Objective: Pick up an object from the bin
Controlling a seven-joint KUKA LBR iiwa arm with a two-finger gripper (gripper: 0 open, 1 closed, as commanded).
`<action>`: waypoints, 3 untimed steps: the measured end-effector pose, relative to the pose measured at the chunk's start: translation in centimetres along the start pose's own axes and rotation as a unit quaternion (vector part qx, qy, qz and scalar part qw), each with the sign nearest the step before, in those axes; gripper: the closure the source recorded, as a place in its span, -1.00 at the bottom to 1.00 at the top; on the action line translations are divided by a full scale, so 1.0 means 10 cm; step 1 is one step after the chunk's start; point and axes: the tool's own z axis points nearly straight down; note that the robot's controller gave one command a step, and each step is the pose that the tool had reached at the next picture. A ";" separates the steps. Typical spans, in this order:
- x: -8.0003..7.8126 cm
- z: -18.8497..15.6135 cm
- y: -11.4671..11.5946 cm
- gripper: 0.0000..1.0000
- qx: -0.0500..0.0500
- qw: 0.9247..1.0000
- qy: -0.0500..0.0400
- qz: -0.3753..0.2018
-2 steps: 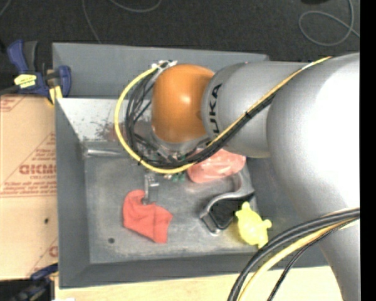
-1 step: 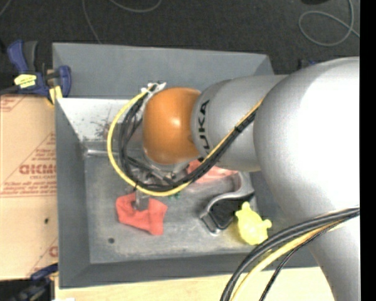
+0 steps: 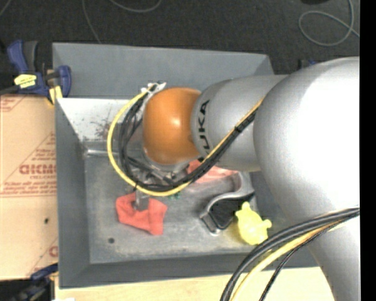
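Note:
My gripper (image 3: 141,200) reaches down under the orange wrist cover onto a crumpled red cloth (image 3: 141,214) lying in the front left part of the bin. A grey fingertip touches the cloth's top edge. To the right of the cloth lies a black and grey tool with a curved handle (image 3: 222,209). A yellow rubber-duck-like toy (image 3: 250,224) rests against that tool at the front right.
A pink object (image 3: 214,174) lies partly hidden beneath the arm, behind the black tool. A small dark speck (image 3: 111,240) sits on the bin floor near the front left corner. The arm covers the bin's right side.

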 end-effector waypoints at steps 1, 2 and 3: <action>-0.11 -0.53 -0.20 1.00 0.000 0.999 -0.002 -0.052; -0.11 -0.53 -0.20 1.00 -0.001 0.999 -0.002 -0.051; -0.18 -1.72 -0.05 1.00 0.000 0.997 -0.004 -0.074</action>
